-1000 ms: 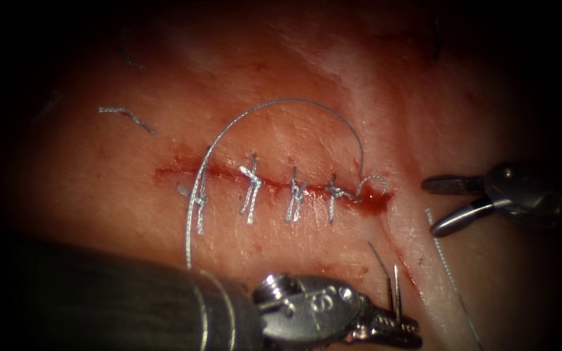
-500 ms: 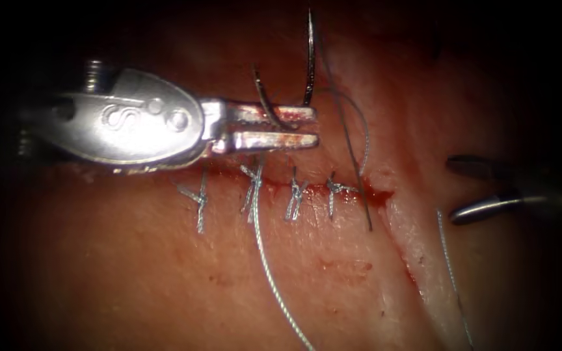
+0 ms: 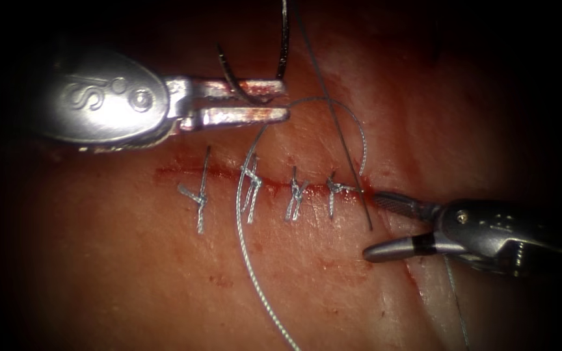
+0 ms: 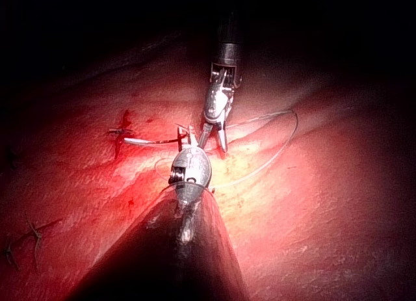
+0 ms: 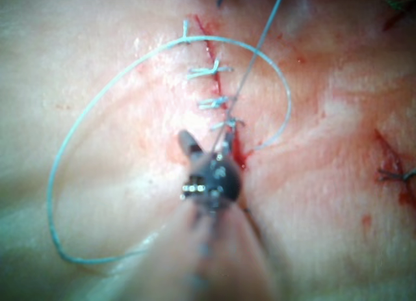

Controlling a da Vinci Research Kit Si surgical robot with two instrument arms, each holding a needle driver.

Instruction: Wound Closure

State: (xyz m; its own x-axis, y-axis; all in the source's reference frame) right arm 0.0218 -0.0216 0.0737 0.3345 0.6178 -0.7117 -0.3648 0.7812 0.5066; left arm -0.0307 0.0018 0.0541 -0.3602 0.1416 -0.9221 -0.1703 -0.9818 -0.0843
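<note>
Now, line by line:
Left tool: jaws pinched on the needle near mid-curve, above the cut; both needle ends stand up, free of the tissue.
Right tool: jaws spread, holding nothing — the upper one lies at the cut's right end, the lower one just below it on the tissue.
Change: half a second ago the right tool hung well to the right of the cut; it has come in to the right end. The left tool has drifted slightly up and left with the needle.
Meaning: my guess — the thread is now in the right tool's reach.
Thread: arcs from the cut's right end over toward the left tool, then trails down across the cut.
Around: four tied stitches along the cut, red fluid at its right end.
In the way: a taut, dark strand crosses just left of the right tool's upper jaw.
</note>
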